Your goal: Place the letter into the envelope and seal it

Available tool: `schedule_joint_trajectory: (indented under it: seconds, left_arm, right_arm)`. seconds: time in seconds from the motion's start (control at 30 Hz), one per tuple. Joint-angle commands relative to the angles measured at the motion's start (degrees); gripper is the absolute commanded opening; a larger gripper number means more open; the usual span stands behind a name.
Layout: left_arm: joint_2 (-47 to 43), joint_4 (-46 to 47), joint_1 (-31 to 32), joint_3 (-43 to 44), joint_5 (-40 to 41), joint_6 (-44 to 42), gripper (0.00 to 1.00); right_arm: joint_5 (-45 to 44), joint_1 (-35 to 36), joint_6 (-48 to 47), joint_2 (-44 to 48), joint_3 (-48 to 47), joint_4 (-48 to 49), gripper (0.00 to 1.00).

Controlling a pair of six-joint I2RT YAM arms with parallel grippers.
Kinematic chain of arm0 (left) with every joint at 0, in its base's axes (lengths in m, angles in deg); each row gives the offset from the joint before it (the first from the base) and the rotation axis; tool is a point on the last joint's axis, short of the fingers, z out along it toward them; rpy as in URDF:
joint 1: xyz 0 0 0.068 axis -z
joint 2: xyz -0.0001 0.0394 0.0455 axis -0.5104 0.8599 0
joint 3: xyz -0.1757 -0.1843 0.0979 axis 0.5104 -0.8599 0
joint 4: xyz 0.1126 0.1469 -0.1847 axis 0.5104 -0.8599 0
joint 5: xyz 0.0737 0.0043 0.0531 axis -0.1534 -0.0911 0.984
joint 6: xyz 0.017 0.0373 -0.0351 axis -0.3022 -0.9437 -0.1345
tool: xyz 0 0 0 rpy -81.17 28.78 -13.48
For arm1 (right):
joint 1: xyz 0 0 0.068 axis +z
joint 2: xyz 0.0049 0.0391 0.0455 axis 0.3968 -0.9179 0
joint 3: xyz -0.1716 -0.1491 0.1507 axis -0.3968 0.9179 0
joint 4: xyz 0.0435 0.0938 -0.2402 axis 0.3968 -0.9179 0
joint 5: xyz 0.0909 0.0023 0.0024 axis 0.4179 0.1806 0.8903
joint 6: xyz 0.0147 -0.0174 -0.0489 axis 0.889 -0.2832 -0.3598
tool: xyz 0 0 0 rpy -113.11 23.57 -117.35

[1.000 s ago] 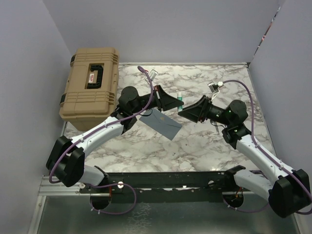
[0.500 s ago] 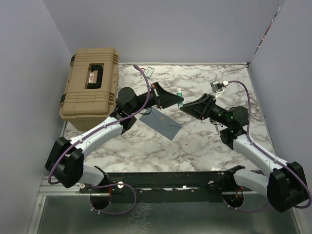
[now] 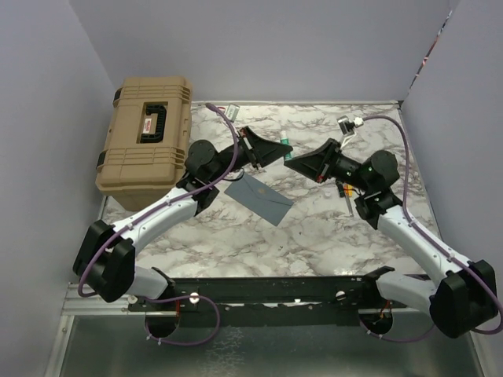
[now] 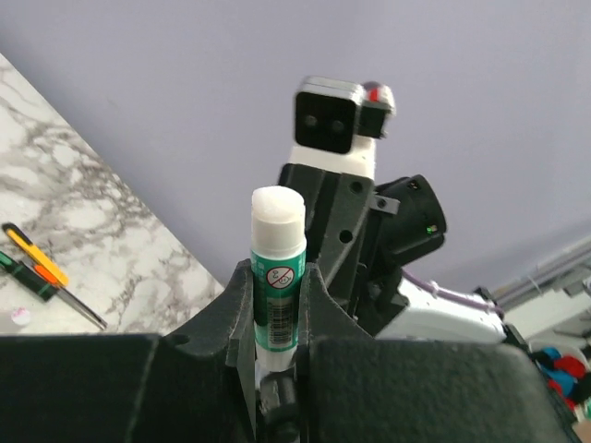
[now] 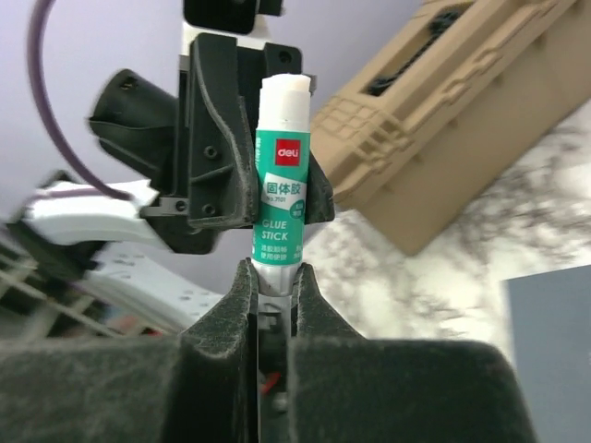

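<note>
A green and white glue stick (image 3: 285, 142) hangs in the air over the middle of the table, held by both grippers. My left gripper (image 4: 278, 277) is shut on its green body (image 4: 278, 235). My right gripper (image 5: 274, 269) is shut on the white lower end of the glue stick (image 5: 280, 185). Its upper end is bare and white. In the top view the left gripper (image 3: 277, 149) and right gripper (image 3: 291, 162) meet tip to tip. The slate-blue envelope (image 3: 260, 197) lies flat on the marble below them, and its corner shows as the envelope (image 5: 554, 341). The letter is not in view.
A big tan hard case (image 3: 146, 141) stands at the back left, also seen as the case (image 5: 462, 120). Small screwdrivers (image 4: 37, 268) lie on the marble under my right arm, the screwdrivers (image 3: 346, 193). A tiny white piece (image 3: 281, 250) lies beside the screwdrivers.
My right gripper closed on the glue stick's lower end. Both grippers shifted slightly toward the back of the table.
</note>
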Motion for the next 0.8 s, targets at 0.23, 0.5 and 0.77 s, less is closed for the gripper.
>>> schedule_joint_trajectory:
  seconds: [0.23,0.5,0.77]
  left_arm:
    - [10.35,-5.55,0.97,9.72,13.90,-2.04,0.00]
    - [10.69,-14.03,1.04,14.84,21.56,2.12,0.00]
    - [9.98,-18.96,0.08,16.96,16.76,-5.10,0.00]
  right_arm:
    - [-27.27,1.56,-50.97,-6.16,-16.96,-33.63,0.00]
    - [-50.16,10.74,-65.99,-10.66,-20.69,-33.81,0.00]
    - [-39.35,11.24,-46.19,-6.24,-25.44,-44.48,0.28]
